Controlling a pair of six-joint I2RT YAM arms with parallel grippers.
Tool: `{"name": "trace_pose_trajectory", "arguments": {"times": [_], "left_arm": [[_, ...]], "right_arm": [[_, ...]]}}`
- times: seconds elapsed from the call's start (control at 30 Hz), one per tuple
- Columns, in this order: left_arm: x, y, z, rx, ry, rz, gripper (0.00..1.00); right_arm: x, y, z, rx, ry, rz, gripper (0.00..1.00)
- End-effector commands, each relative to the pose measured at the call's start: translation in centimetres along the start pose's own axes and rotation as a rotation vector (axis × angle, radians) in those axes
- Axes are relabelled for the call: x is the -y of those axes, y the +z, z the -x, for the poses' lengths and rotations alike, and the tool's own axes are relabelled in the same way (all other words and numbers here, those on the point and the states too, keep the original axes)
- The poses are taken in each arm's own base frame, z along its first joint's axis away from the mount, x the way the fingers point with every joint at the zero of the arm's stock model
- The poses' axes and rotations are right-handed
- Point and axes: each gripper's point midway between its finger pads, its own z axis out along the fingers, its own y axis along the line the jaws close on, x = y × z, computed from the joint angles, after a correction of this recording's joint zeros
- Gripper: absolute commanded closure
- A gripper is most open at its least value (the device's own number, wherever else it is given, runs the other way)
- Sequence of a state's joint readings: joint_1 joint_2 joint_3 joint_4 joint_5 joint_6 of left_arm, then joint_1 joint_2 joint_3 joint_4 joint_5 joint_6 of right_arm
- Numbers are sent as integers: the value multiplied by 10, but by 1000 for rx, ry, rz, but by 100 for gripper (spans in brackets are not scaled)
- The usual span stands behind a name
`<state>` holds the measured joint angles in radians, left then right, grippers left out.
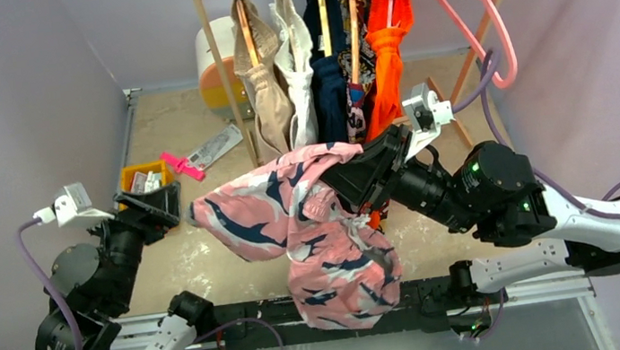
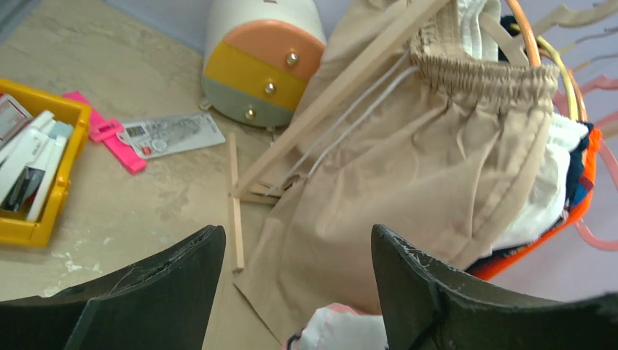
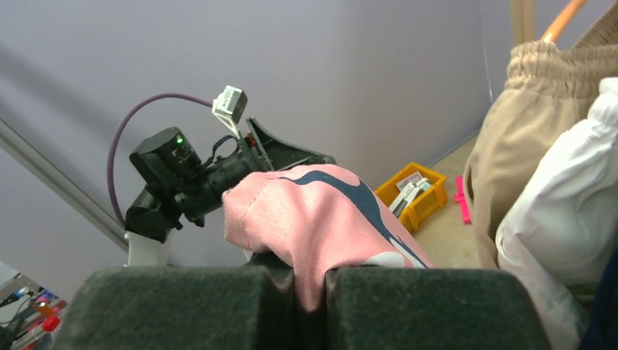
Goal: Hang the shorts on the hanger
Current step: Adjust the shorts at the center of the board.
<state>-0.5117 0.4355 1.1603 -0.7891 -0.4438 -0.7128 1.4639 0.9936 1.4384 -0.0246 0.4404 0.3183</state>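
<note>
My left gripper (image 1: 151, 209) sits at the left of the table (image 1: 190, 118), just in front of the yellow bin (image 1: 146, 175). Its fingers (image 2: 146, 299) are spread wide with nothing between them. Through the gap, my left wrist view looks out on the tan garment (image 2: 408, 168) hanging on the rack (image 1: 213, 43). Only a scrap of the shorts (image 1: 295, 222) shows at the bottom edge of that view. From above, the left edge of the shorts reaches close to this gripper, and I cannot tell whether they touch.

The shorts hang in the air in the middle, over the near part of the table. One part stretches out to the left, and the rest sags in a bundle toward the near edge. My right gripper (image 1: 358, 171) has them at their upper right. In the right wrist view its fingers (image 3: 430, 306) are pressed together on a fold of the pink cloth, which bulges out above them.

Behind, the rack carries a row of garments, with the orange garment (image 1: 386, 56) last on the right. The hanger (image 1: 495, 21) is up at the far right, past the orange garment and well apart from the shorts.
</note>
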Motion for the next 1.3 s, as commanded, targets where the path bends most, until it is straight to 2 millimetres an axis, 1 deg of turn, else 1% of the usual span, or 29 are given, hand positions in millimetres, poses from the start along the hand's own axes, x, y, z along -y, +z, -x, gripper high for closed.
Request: {"name": "trace_pose_trajectory", "arguments": {"times": [0.0,0.1,0.13,0.2,0.23,0.27,0.33,0.37,0.4,0.43,0.47,0.53,0.6,0.67,0.73,0.8,0.87,0.9,0.97,1.07,1.2,1.27], "left_arm": [[6,-21,-14,-65,-30,-98,27],[-13,-29,-9,-45,-11,-22,26],[-23,-32,-4,-28,-3,30,26],[-54,-40,13,51,-12,197,25],[-66,-45,19,77,-14,259,24],[-73,-50,24,100,-14,297,24],[-73,-54,30,116,-20,297,23],[-66,-53,29,104,-23,257,23],[-53,-50,25,80,-23,187,24],[-33,-46,19,40,-21,88,24],[-10,-41,15,14,-33,-19,25],[28,-36,-7,-97,-36,-206,25],[60,-37,-28,-207,-39,-367,25],[82,-43,-46,-303,-38,-499,25],[97,-51,-57,-363,-50,-605,25],[108,-60,-59,-379,-69,-692,25],[116,-71,-56,-367,-97,-773,25],[119,-74,-56,-371,-113,-800,25],[122,-75,-64,-406,-117,-832,25],[115,-70,-80,-460,-60,-813,25],[103,-71,-85,-453,6,-783,24],[98,-70,-91,-462,14,-774,23]], "right_arm": [[6,-7,21,82,77,-32,100],[8,-9,28,101,62,-43,100],[9,-9,29,100,53,-50,100],[14,-12,32,99,40,-73,100],[18,-14,35,106,39,-89,100],[20,-15,37,113,39,-101,100],[25,-18,39,123,33,-124,100],[27,-18,41,129,34,-133,100],[28,-17,41,134,31,-142,100],[28,-16,41,136,26,-143,100],[27,-14,43,143,25,-146,100],[27,-11,46,160,24,-153,100],[27,-8,52,189,36,-161,100],[25,-7,61,235,63,-159,100],[25,-7,68,285,93,-156,100],[25,-9,75,336,119,-146,100],[24,-7,80,377,127,-140,100],[23,-5,81,390,129,-140,100],[21,0,83,410,128,-141,100],[17,11,82,420,113,-145,100],[18,22,77,420,97,-175,100],[19,27,72,415,96,-184,100]]}}
